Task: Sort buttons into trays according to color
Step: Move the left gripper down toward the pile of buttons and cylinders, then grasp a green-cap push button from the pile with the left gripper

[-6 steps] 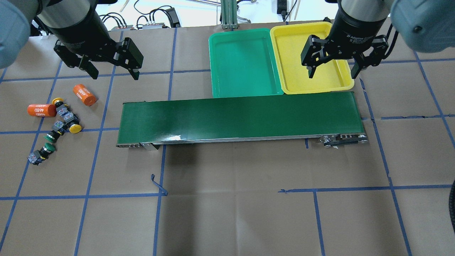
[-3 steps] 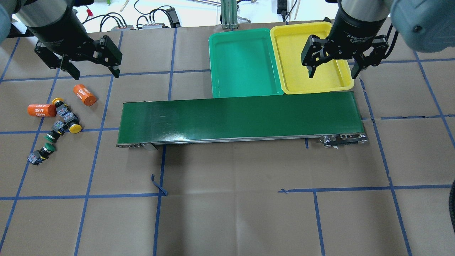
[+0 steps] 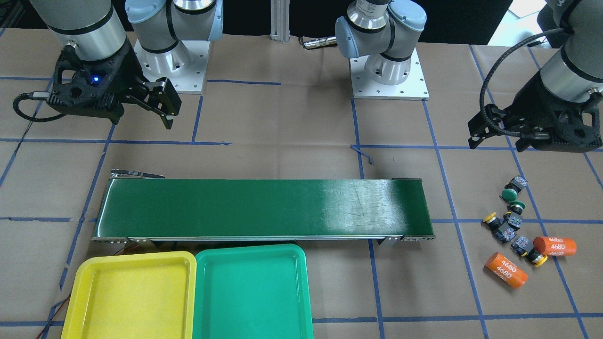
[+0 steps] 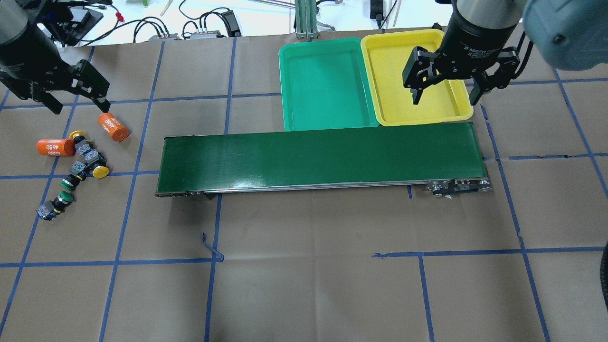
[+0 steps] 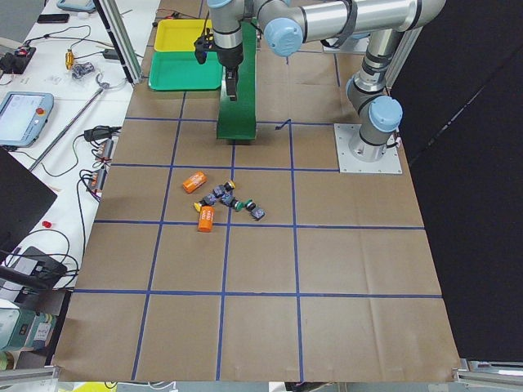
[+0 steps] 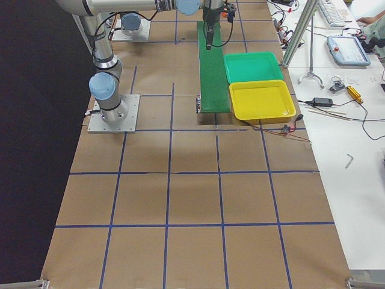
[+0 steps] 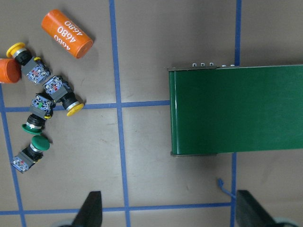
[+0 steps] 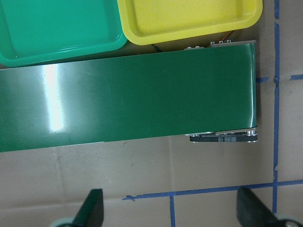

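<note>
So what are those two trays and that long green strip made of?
The yellow tray and teal-green tray look like moulded plastic: uniform colour, rounded corners, a soft sheen. The green belt seems to be a smooth rubbery or vinyl sheet, judging by its broad glare patch, though the look leaves that open.

2 yellow buttons [image 7: 27, 61] [image 7: 65, 98], 2 green buttons [image 7: 37, 116] [image 7: 32, 152], 2 orange cylinders [image 7: 66, 34] [image 7: 9, 70], 1 yellow tray [image 8: 189, 19], 1 teal tray [image 8: 57, 28], 1 conveyor belt [image 8: 128, 94]

The table [image 4: 304, 294] is covered with matt brown paper, creased in places and marked off with blue tape [image 4: 118, 261]. The belt [image 4: 318, 156] is smooth, glossy dark green, with bare metal end fittings [image 4: 458, 186]. The yellow tray [image 4: 394, 57] and the green tray [image 4: 323, 85] are smooth moulded plastic with a slight sheen.
</note>
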